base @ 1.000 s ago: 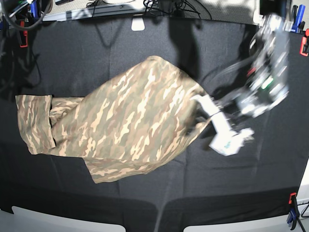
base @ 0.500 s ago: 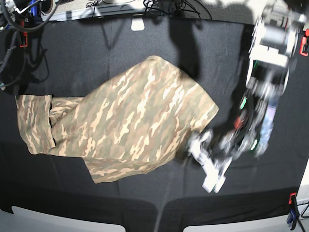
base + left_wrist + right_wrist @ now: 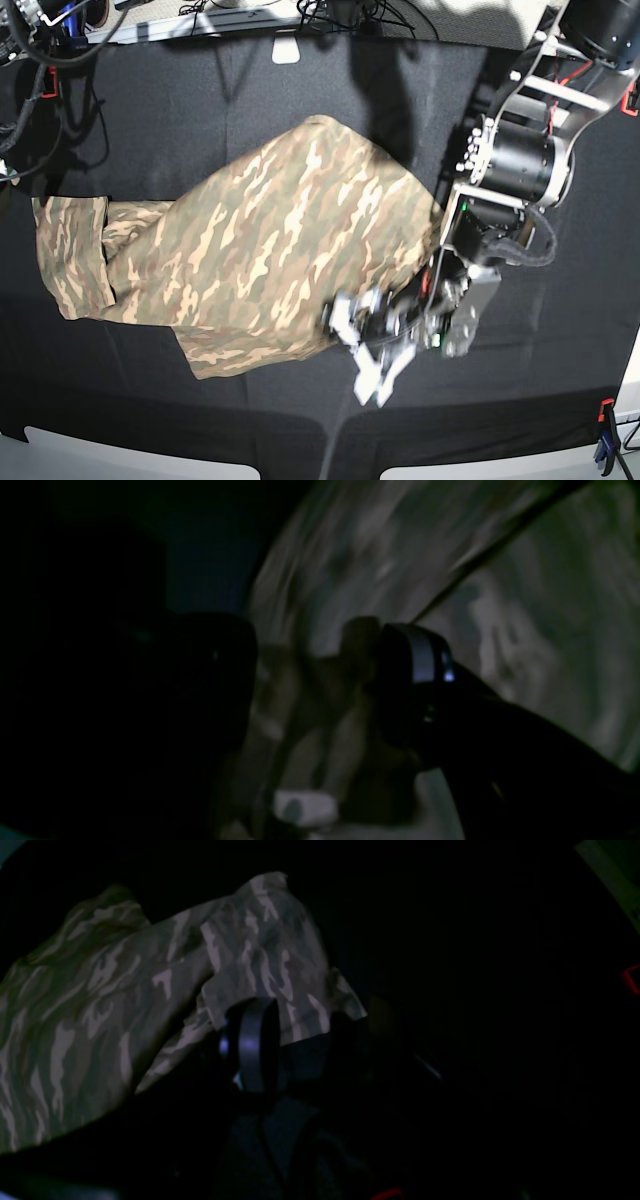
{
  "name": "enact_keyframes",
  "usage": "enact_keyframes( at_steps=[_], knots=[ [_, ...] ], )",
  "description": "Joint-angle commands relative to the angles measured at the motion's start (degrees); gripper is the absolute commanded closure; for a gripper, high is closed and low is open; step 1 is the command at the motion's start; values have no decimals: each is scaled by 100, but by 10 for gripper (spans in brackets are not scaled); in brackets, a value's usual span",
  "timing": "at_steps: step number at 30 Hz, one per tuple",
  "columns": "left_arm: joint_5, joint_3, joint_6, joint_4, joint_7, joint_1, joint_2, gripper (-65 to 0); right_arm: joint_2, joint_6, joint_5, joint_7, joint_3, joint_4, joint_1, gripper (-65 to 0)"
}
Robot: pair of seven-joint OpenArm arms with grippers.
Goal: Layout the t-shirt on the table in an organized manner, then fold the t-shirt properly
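Two grippers are in play, but only one shows in the base view: the left gripper [image 3: 365, 345] sits low over the near edge of the t-shirt [image 3: 270, 250], toward the table's [image 3: 200, 100] front right. Its fingers stand fairly wide apart, and in the left wrist view camouflage cloth appears between them; that view is dark and blurred, so whether they have actually pinched the fabric I cannot tell. The right gripper [image 3: 295, 1050] appears only in its own wrist view, its fingers spread, a sleeve or corner of the shirt lying well below their tips; it does not touch the cloth.

The shirt lies crumpled and skewed across the middle of the black-covered table, one sleeve stretched toward the left edge, the body bunched and doubled over itself on a diagonal.

The step in hand looks like the laying-out, not the folding: the garment is far from flat. The next move likely calls for closing on the hem and drawing it outward to open the doubled layer.
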Motion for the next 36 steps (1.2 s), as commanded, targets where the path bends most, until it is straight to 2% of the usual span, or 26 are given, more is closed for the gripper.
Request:
enact_keyframes(
  at_steps=[1,4,6,8,10,11,16,21,27,31,32,33,34,36],
  knots=[
    [-46,-15,-74,-44,52,-199,26,-365,98,44,83,140,15,79,46,-280],
    [-98,-13,-595,-140,461,-105,26,-364,98,44,83,140,13,79,46,-280],
    [-374,-15,-1012,-140,748,-107,24,-317,98,44,83,140,13,79,46,-280],
    [-691,-15,-1110,-133,802,-162,24,-216,98,44,90,140,15,79,46,-280],
    [-887,-15,-1108,-133,778,-258,24,-47,98,46,197,140,13,79,46,-280],
    [-911,-15,-1110,-133,780,-315,24,0,98,46,251,140,13,79,46,-280],
    [-925,-15,-1108,-133,796,-597,-94,0,98,48,380,140,13,79,46,-280],
    [-920,-31,-970,-133,787,-859,-575,0,98,48,382,140,13,79,48,-280],
    [-920,-31,-348,-133,328,-1062,-1615,0,98,48,382,140,13,79,48,-280],
    [-968,-31,597,-133,20,-1060,-2339,0,98,48,400,140,13,79,48,-280],
    [-1019,-31,632,-133,127,-1058,-2472,0,98,48,487,140,13,79,48,-280],
    [-1167,-31,599,-133,358,-1060,-2575,0,96,48,616,140,13,79,48,-280],
    [-1379,-31,402,-133,601,-1060,-2653,0,96,50,778,140,11,79,48,-280],
    [-1989,-31,-295,-133,984,-1060,-2734,0,96,57,1071,140,-35,79,50,-280]
  ],
)
